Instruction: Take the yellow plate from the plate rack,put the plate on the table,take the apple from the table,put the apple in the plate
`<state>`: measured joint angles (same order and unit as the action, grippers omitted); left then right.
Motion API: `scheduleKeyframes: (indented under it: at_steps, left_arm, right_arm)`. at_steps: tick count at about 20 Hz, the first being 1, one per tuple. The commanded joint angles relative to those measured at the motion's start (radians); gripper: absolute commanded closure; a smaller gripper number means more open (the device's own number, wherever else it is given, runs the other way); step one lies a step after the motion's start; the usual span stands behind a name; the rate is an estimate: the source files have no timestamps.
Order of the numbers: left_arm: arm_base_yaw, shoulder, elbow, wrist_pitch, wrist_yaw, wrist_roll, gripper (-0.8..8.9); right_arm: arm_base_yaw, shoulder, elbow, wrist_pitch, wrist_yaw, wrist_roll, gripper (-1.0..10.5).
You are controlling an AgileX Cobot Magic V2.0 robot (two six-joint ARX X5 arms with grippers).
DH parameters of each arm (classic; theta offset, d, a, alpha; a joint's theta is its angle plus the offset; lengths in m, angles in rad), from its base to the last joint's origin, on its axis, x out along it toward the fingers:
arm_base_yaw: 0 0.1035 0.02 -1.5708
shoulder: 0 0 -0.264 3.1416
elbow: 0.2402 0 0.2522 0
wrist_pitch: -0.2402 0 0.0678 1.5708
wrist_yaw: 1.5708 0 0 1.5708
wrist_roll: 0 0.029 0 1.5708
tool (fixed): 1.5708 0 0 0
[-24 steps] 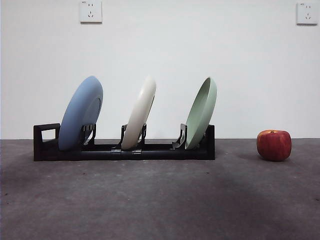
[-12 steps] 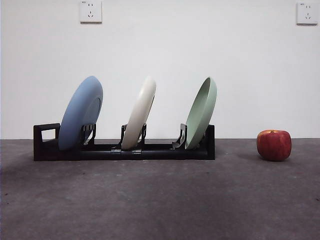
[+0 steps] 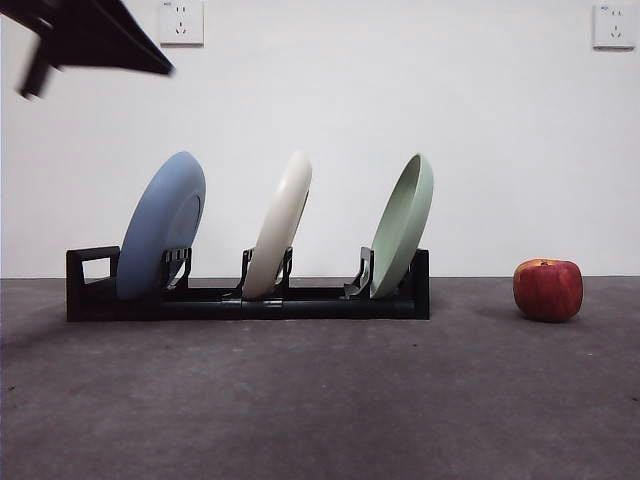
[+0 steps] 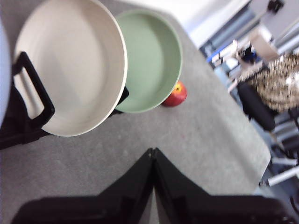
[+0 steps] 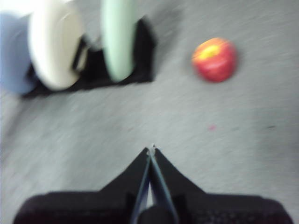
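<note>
The yellow plate (image 3: 280, 225) leans upright in the middle slot of the black plate rack (image 3: 300, 302), between a blue and a green plate. The red apple (image 3: 548, 290) sits on the table (image 3: 320, 400), to the right of the rack. A dark arm (image 3: 95, 35) enters high at the top left, well above the blue plate. In the left wrist view, my left gripper (image 4: 153, 150) is shut and empty above the table, short of the yellow plate (image 4: 70, 70), with the apple (image 4: 175, 94) beyond. My right gripper (image 5: 151, 149) is shut and empty, far from the apple (image 5: 214, 59) and the yellow plate (image 5: 53, 46).
A blue plate (image 3: 160, 225) stands in the rack's left slot by the square loop handle (image 3: 92, 270). A pale green plate (image 3: 403, 225) stands in the right slot. A white wall with two sockets backs the table. The right wrist view is blurred.
A dark arm has come into the front view at the top left, where none showed before. The plates, rack and apple have not moved.
</note>
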<state>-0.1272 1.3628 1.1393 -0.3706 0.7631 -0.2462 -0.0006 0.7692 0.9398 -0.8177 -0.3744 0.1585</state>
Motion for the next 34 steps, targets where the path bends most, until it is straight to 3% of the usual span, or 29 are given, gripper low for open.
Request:
scheduleKeyframes:
  at_steps: [1, 5, 8, 9, 12, 14, 17, 24, 27, 28, 31, 34]
  left_arm:
    - [-0.032, 0.144, 0.142, -0.075, -0.001, 0.108, 8.17]
    - [-0.096, 0.336, 0.397, -0.222, -0.055, 0.171, 8.13]
    - [-0.136, 0.433, 0.554, -0.292, -0.058, 0.163, 7.84]
    - [-0.146, 0.458, 0.598, -0.315, -0.066, 0.157, 7.02]
    - [-0.179, 0.489, 0.659, -0.32, -0.158, 0.145, 3.31]
    - [-0.199, 0.489, 0.66, -0.316, -0.188, 0.155, 2.09]
    - [-0.222, 0.497, 0.66, -0.31, -0.262, 0.186, 2.07]
    - [-0.253, 0.611, 0.66, -0.236, -0.271, 0.2, 2.17]
    - [-0.254, 0.642, 0.66, -0.205, -0.319, 0.235, 2.22]
    - [-0.253, 0.646, 0.66, -0.201, -0.33, 0.248, 2.47]
    - [-0.253, 0.646, 0.66, -0.204, -0.345, 0.277, 4.72]
    - [-0.253, 0.646, 0.66, -0.208, -0.344, 0.286, 6.17]
  right_arm:
    - [0.0, 0.012, 0.008, -0.002, -0.045, -0.031, 9.5]
    - [0.0, 0.014, 0.011, -0.02, -0.08, -0.032, 9.5]
    - [0.0, 0.014, 0.011, -0.024, -0.08, -0.032, 9.5]
    - [0.0, 0.014, 0.011, -0.028, -0.08, -0.032, 9.5]
    - [0.0, 0.014, 0.011, -0.05, -0.083, -0.032, 9.5]
    - [0.0, 0.014, 0.011, -0.068, -0.083, -0.032, 9.5]
    - [0.0, 0.014, 0.011, -0.077, -0.084, -0.032, 9.5]
    - [0.0, 0.014, 0.011, -0.144, -0.083, -0.039, 9.5]
    - [0.0, 0.014, 0.011, -0.156, -0.083, -0.05, 9.5]
    - [0.0, 0.014, 0.011, -0.155, -0.083, -0.05, 9.5]
    - [0.0, 0.014, 0.011, -0.156, -0.082, -0.05, 9.5]
    - [0.0, 0.014, 0.011, -0.155, -0.082, -0.05, 9.5]
